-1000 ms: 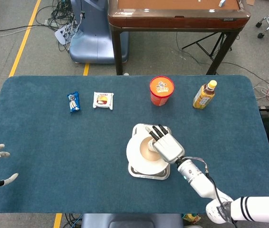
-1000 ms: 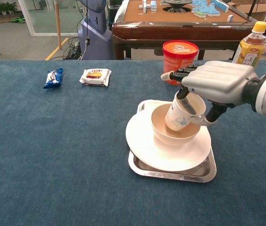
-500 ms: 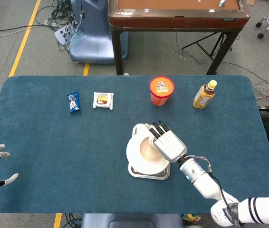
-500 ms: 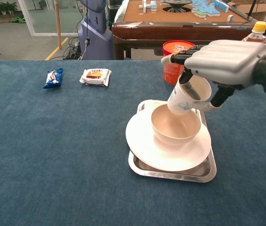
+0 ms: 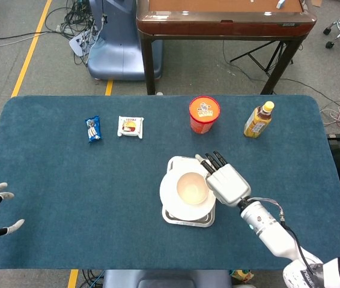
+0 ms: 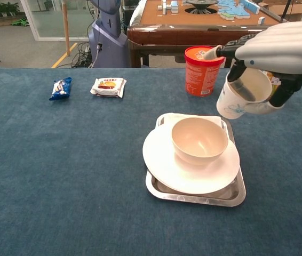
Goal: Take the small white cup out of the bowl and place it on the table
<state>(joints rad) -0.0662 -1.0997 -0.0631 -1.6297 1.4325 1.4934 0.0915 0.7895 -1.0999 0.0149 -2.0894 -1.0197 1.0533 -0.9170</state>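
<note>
Cup (image 6: 241, 95) now lifted clear of bowl (image 6: 199, 140)

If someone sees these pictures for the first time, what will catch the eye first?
The right robot hand holds the small white cup in the air, right of the bowl. The empty bowl sits on a white plate over a metal tray. Behind stands a red tub.

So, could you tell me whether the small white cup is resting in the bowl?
No, the right hand holds the cup in the air, right of the bowl.
</note>
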